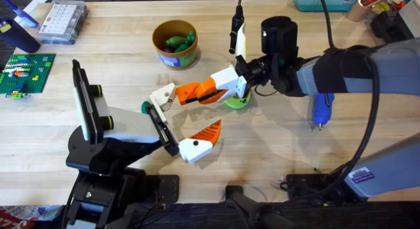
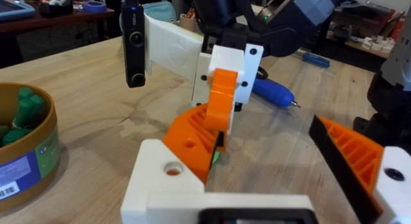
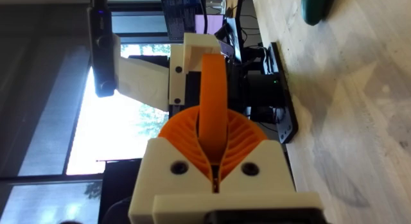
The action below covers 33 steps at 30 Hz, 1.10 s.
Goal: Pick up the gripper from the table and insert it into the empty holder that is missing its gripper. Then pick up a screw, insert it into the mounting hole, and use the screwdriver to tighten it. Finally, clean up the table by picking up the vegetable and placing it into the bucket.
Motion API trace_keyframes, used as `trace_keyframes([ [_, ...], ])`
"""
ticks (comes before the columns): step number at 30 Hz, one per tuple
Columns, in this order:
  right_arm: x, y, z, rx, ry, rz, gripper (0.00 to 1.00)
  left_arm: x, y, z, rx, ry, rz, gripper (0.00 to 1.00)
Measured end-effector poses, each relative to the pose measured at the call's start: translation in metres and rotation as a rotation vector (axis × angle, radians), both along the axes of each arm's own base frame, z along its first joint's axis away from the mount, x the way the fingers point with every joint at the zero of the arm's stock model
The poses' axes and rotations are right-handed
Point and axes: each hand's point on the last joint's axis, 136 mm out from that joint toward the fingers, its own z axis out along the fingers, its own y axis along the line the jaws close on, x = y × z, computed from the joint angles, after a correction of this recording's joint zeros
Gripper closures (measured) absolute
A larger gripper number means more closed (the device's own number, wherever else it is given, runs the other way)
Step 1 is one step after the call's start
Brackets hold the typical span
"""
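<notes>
Your right gripper (image 1: 184, 94) reaches in from the right, across the middle of the pale wooden table (image 1: 275, 144). Its long orange ribbed fingers (image 1: 200, 91) are drawn together. Their tips are closed on one edge of the gripper (image 1: 162, 96), a small orange ribbed finger piece.

In the left wrist view you see the empty white holder close up, with a round hole showing a tiny orange spot. The orange fingers (image 2: 192, 140) hold the gripper near it.

The piece sits just beside the holder (image 1: 161, 127). The holder is the bare white block at one end of your left arm's jaw, which carries a white block and one orange wedge at its other end. The left arm's jaw stands open.

- Slim bright blue pen-shaped screwdriver (image 1: 321, 109): lies on the table to the right, partly under the right arm, metal tip pointing toward the near edge.
- Small round bucket (image 1: 157, 33) with a tan-yellow rim: stands at the far centre, well apart from the holder.
- Green vegetable pieces (image 1: 178, 41): lie inside the bucket.
- Flat bright green disc (image 1: 237, 102): lies under the right gripper's white base.
- Green studded baseplate (image 1: 25, 73) and clear plastic parts box (image 1: 62, 22): both sit at the far left.
</notes>
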Motion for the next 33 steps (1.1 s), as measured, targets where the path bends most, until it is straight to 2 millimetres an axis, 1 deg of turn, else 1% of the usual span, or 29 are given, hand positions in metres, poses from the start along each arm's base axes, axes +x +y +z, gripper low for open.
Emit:
trace_keyframes([
  [7, 0.007, -0.005, -0.001, -0.011, 0.019, -0.026, 0.985, 0.000, 0.000, 0.000, -0.001, 0.003, 0.000, 0.014],
  [11, 0.019, -0.016, 0.000, -0.014, 0.047, -0.061, 0.985, 0.000, 0.000, 0.000, -0.001, 0.004, 0.000, 0.014],
  [14, 0.022, -0.024, 0.003, -0.010, 0.077, -0.061, 0.985, 0.000, 0.000, 0.000, -0.001, 0.004, 0.000, 0.014],
  [17, 0.018, -0.026, 0.005, -0.004, 0.098, -0.034, 0.985, 0.000, 0.000, 0.000, -0.001, 0.004, 0.000, 0.014],
  [22, 0.013, -0.024, 0.007, -0.006, 0.110, -0.013, 0.985, 0.000, 0.000, 0.000, -0.001, 0.004, 0.000, 0.014],
  [33, -0.007, -0.008, 0.009, -0.011, 0.111, 0.056, 0.985, 0.000, 0.000, 0.000, -0.001, 0.004, 0.000, 0.014],
])
